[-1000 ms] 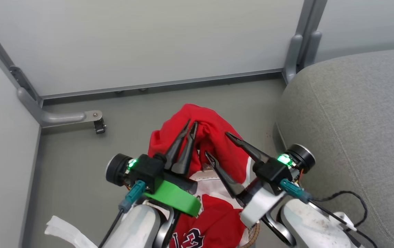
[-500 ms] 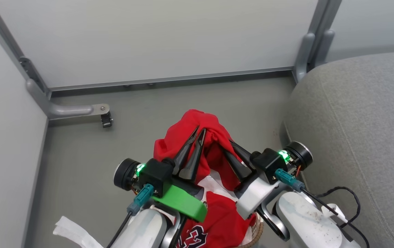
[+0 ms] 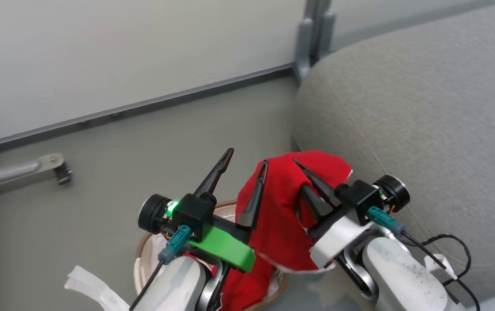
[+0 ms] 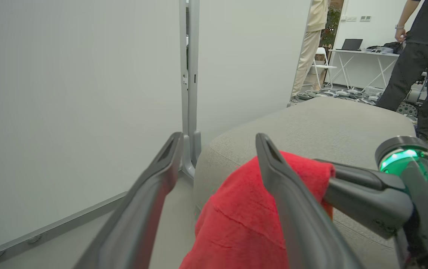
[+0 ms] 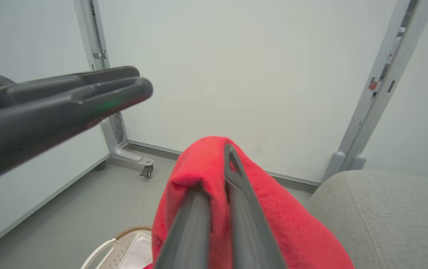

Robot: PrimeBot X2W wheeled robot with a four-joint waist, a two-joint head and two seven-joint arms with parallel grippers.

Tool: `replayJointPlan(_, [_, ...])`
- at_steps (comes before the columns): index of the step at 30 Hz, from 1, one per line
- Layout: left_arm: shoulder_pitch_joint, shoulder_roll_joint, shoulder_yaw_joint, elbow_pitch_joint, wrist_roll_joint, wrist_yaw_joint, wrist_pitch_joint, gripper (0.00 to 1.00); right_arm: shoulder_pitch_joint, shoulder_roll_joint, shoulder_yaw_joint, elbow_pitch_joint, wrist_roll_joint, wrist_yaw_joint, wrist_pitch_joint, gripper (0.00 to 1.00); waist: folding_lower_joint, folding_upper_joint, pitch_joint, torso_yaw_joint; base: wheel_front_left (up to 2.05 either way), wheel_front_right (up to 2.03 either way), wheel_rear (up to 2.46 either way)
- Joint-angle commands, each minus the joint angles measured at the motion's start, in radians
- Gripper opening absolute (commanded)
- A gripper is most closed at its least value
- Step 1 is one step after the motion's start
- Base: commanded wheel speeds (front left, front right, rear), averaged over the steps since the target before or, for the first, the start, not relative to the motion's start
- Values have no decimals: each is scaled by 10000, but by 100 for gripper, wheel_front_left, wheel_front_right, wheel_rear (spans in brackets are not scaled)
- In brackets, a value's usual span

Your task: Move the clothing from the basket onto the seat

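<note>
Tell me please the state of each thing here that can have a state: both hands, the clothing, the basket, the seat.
left hand, open, fingers spread.
right hand, shut on the clothing.
clothing, lifted, hanging from the right hand, lower end out of the basket.
basket, upright on the floor, white liner inside.
seat, clothing not yet laid on it.
</note>
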Motion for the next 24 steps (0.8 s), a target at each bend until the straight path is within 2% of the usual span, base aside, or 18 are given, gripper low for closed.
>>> replayJointPlan(1, [-194,39,23,53,18,-1,-9,100,71,-59,-120,-112,58,-12,-22,0,0,0,457,-1417,0,0,0])
replayJointPlan(6, [-407,42,4,156,92,3,-9,100,-157,-349,-688,-342,170,-13,-22,0,0,0,832,-2116,0,0,0])
replayJointPlan(11, [-675,53,-25,307,266,-49,-9,100,-913,-907,-1421,-506,130,-13,-22,0,0,0,1367,-2343,0,0,0])
replayJointPlan(17, [-1045,50,-94,558,475,-120,-9,100,-2363,-1990,-2671,-350,-247,-13,-22,0,0,0,2211,-2083,0,0,0])
replayJointPlan(24, [-1440,47,-94,720,769,-114,-11,100,-4280,-3159,-3878,390,-686,-13,-22,0,0,0,3326,-1417,0,0,0])
